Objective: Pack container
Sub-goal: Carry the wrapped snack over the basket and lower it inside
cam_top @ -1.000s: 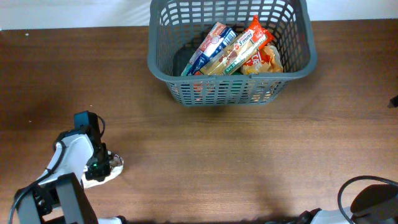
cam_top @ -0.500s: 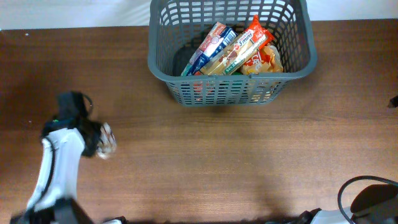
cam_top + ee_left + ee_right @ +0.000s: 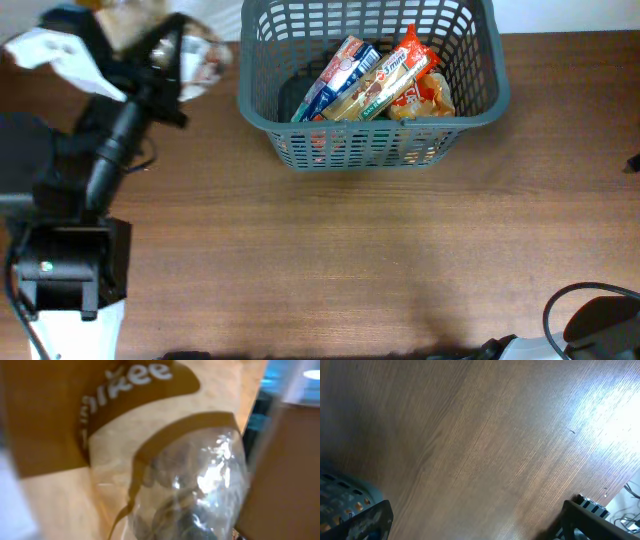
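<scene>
Left arm up from table's [image 3: 330, 250] 7 o'clock, where it sat low a second ago. It now sits high at 10 o'clock. Left gripper [image 3: 170, 55] carries a bag [image 3: 203, 58], blurred overhead. The wrist view is filled by the bag: tan paper, clear window, brown label. Fingers hidden there, but with the bag aloft the claw reads as clamped on it.

Basket [image 3: 372, 122] unmoved at table's 12 o'clock, packets [image 3: 365, 85] already inside. Bag hangs just outside its 9 o'clock rim, not yet over the opening.

Right gripper [image 3: 476, 510] idle, fingers spread wide, nothing between.

Judgement: pick done and carry nearly done. Next, cross the rim toward 3 o'clock, then release.
</scene>
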`<state>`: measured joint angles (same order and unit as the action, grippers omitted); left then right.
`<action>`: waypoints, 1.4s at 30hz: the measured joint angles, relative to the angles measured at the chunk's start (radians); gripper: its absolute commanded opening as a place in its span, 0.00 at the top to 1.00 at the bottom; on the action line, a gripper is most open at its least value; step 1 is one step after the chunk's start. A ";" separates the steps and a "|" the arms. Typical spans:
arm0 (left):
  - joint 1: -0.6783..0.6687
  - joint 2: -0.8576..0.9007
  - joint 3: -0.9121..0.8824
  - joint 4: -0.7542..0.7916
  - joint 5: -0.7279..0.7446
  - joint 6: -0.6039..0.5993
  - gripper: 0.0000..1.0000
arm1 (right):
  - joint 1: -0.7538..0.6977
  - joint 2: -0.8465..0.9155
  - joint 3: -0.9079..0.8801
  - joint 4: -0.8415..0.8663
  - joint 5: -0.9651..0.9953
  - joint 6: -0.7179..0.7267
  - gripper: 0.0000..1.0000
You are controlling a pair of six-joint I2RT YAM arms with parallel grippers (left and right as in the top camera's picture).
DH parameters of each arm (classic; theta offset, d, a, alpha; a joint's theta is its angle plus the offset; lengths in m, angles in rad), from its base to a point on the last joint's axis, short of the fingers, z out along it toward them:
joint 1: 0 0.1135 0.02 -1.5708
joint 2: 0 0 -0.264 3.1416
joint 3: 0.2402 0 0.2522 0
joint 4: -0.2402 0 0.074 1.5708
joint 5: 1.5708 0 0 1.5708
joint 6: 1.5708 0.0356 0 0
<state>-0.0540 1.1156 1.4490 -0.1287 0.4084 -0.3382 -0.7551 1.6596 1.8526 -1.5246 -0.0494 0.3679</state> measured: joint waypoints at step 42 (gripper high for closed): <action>-0.396 0.703 0.154 -0.039 -0.339 0.043 0.84 | 0.000 0.000 0.000 0.001 0.000 0.000 0.01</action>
<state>-0.4503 1.8191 1.6032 -0.1680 0.0692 -0.2955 -0.7551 1.6596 1.8526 -1.5238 -0.0498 0.3679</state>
